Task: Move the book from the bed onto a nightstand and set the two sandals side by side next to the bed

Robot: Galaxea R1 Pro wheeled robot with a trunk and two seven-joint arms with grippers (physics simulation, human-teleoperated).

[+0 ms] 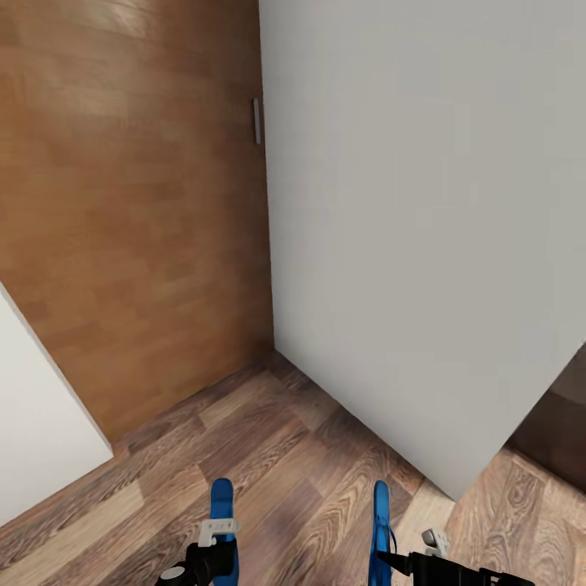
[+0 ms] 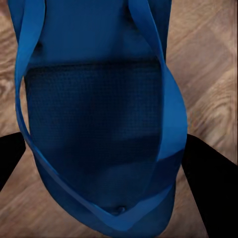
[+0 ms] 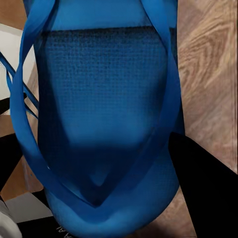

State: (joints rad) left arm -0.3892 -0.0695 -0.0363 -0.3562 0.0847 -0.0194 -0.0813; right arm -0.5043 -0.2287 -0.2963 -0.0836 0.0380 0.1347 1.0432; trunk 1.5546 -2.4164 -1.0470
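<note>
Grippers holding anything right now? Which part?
Each holds a sandal: left gripper on one sandal, right gripper on the other. Grip part: the sides of the sole, near the toe end.

A wall (image 1: pixel 423 228) stands ahead on the right, a wooden door (image 1: pixel 130 212) behind its left edge; one sandal (image 1: pixel 221 509) sits left of the other sandal (image 1: pixel 380 529) above the floor (image 1: pixel 293 456)

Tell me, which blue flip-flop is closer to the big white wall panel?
The sandal in the right hand. Its tip comes up close beside the white panel's lower edge, while the sandal in the left hand sits farther away, over open wood floor.
</note>
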